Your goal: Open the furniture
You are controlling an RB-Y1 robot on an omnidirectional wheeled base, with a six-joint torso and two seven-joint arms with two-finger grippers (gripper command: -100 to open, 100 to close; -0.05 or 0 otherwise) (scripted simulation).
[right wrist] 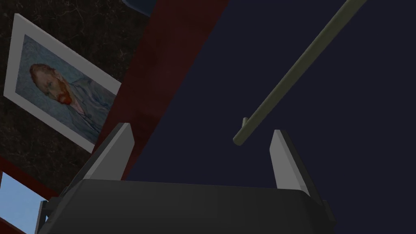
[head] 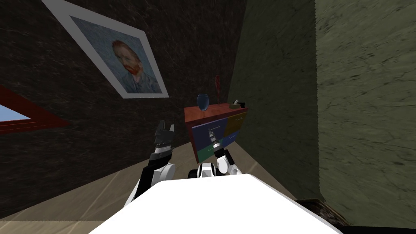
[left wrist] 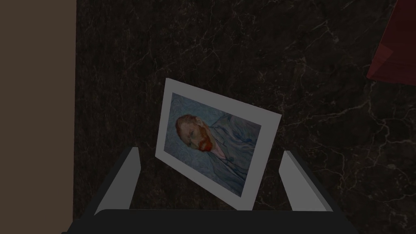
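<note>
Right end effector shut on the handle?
No, the right end effector is open; the end of the handle lies between its fingers, untouched.

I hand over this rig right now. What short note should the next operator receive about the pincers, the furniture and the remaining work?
Left pincer: open, empty, raised beside the dark wall.
Right pincer: open, at the dark blue drawer of the dresser. The end of the bar handle lies between its fingers, not clamped.
Done: the approach to the handle.
Left: shut on the handle, then pull the drawer out; it is not yet open.
</note>
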